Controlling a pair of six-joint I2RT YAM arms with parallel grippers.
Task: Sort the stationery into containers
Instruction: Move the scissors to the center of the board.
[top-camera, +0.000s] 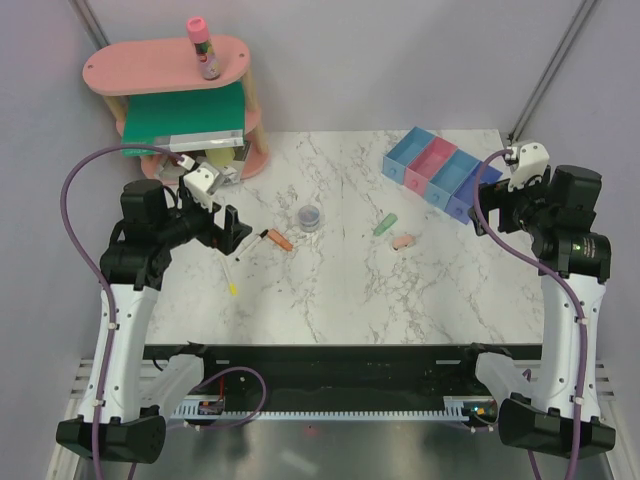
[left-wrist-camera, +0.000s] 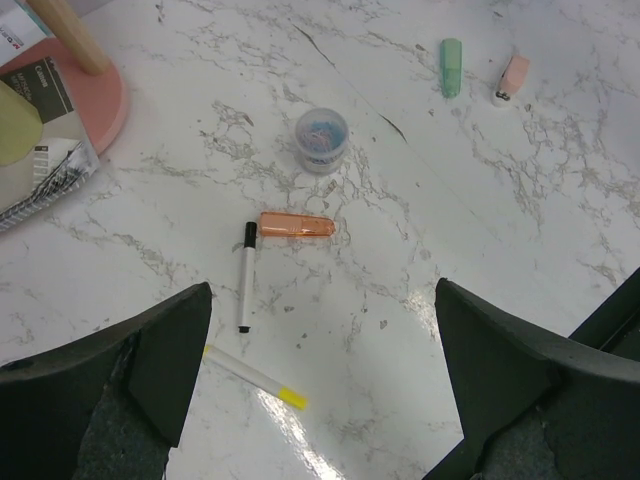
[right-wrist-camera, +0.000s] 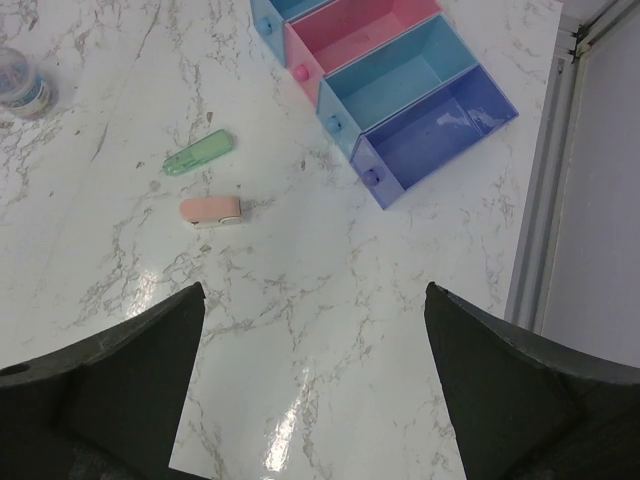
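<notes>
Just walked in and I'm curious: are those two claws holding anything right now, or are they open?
Left gripper: open, holding nothing.
Right gripper: open, holding nothing.

Worktop (top-camera: 400, 290): white stone-look slab with grey veins, polished and glossy, with bright glare patches.
Bins (right-wrist-camera: 400, 75): smooth plastic; the darker blue one is part see-through.
Pot (left-wrist-camera: 322, 139): clear plastic, smooth.
Orange piece (left-wrist-camera: 297, 226): shiny, coppery sheen.
Marker (left-wrist-camera: 246, 276): smooth barrel, black cap.
Green piece (right-wrist-camera: 198, 152): translucent plastic.
Pink piece (right-wrist-camera: 210, 210): opaque, matt.
Shelf (top-camera: 130, 70): matt pink boards; post (left-wrist-camera: 68, 35) of pale wood.
Left claw (left-wrist-camera: 322, 288): matt black plastic, faintly grainy.
</notes>
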